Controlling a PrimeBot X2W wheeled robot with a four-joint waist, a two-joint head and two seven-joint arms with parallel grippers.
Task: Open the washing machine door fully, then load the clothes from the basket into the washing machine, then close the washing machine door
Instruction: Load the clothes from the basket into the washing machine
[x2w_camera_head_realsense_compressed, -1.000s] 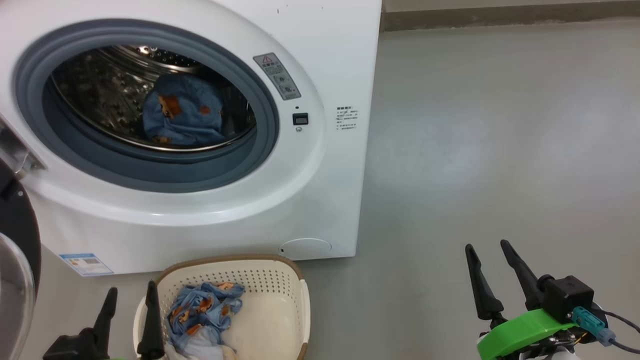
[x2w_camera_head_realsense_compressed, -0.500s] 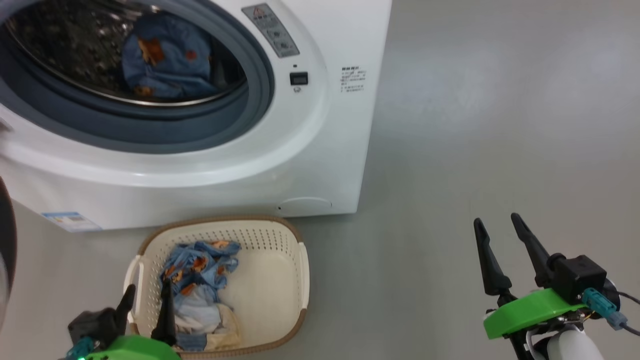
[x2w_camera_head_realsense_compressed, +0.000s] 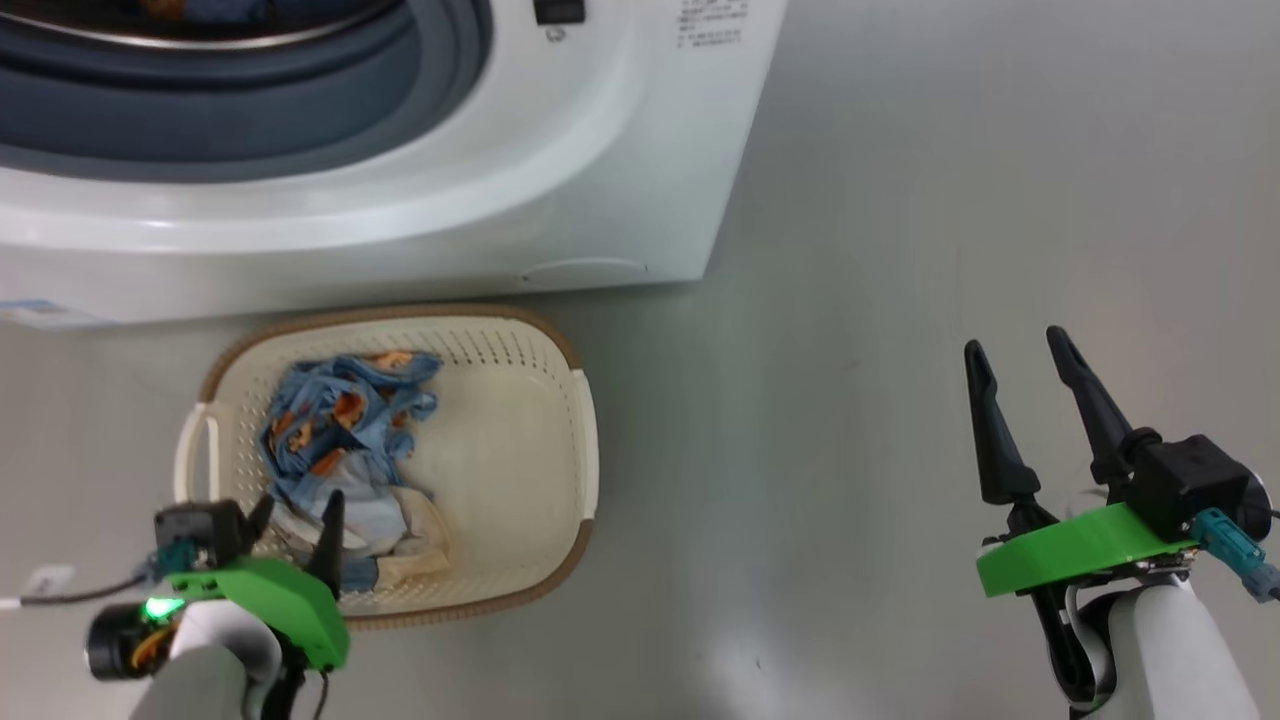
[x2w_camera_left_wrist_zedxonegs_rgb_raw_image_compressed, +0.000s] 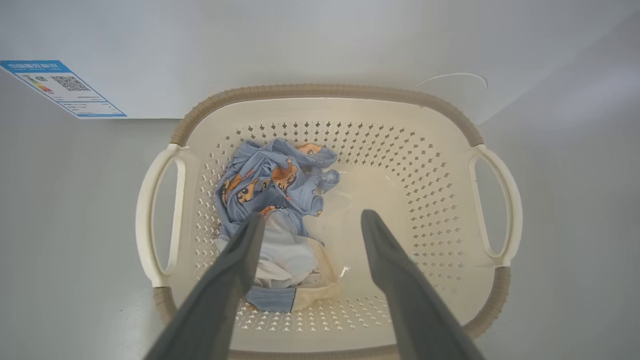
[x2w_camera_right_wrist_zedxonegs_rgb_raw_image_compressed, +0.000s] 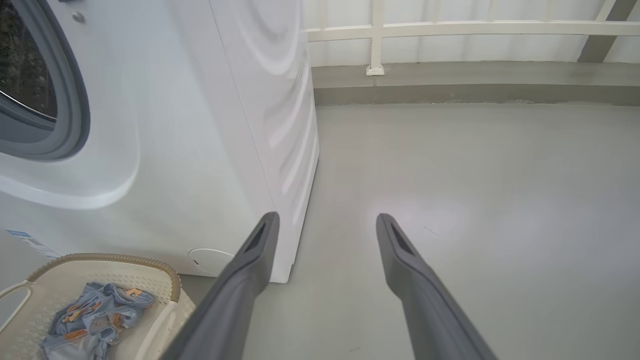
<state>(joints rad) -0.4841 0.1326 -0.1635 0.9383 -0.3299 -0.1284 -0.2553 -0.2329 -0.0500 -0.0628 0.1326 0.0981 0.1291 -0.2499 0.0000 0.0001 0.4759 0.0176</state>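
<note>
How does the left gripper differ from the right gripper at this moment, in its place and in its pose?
The left gripper hovers over the basket, aimed down at the clothes; the right gripper hangs over bare floor, well apart from the basket. The left gripper is tilted steeply downward, while the right gripper points more level, toward the far wall. Both are open and hold nothing.

even bright light, soft glare

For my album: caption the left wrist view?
Open left gripper points at the clothes in the basket, before the washing machine.
</note>
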